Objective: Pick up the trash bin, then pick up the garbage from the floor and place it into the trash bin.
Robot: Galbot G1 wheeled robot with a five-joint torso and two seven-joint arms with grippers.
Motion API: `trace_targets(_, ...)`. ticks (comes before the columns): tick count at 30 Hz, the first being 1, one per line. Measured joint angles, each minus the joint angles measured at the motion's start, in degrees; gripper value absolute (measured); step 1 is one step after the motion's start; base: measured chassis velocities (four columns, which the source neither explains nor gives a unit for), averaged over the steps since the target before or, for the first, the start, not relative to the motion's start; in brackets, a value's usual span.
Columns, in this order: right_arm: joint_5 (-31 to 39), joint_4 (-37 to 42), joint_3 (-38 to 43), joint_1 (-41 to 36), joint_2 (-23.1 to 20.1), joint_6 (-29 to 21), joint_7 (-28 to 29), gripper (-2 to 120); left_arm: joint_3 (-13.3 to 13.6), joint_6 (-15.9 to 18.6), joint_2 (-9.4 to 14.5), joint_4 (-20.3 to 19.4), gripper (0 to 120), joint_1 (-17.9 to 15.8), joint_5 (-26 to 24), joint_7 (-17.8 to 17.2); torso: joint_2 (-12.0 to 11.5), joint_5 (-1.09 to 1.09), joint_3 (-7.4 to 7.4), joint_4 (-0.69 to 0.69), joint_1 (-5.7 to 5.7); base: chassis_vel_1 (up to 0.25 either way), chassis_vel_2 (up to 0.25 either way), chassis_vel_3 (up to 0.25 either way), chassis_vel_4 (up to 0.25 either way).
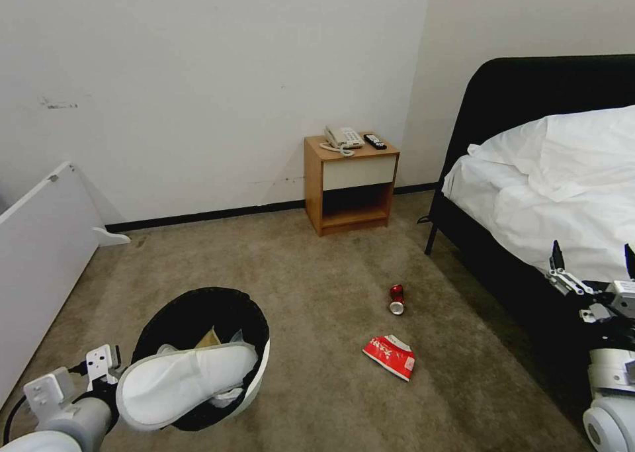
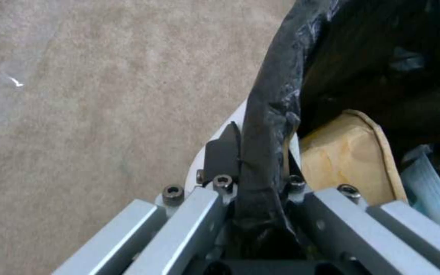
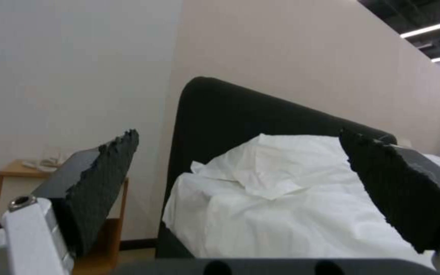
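The left gripper (image 2: 253,168) pinches the trash bin (image 1: 254,379) by its rim. The right gripper (image 1: 592,267) hangs spread beside the bed (image 1: 562,180)

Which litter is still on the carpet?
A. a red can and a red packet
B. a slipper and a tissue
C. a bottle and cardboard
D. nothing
A: the red can and red packet lie on the carpet between the bin, held by the left gripper, and the bed.
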Motion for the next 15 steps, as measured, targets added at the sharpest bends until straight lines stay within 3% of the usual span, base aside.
trace_targets(15, 0.0, -1.2, -0.5, 0.7, -0.2, 0.9, -0.1, 100, 0.1, 0.0, 0.3, 0.4, 1, -0.4, -0.1, 0.0, 0.0, 0.0, 0.0, 0.01, 0.0, -0.076, 0.082, 0.076, -0.073)
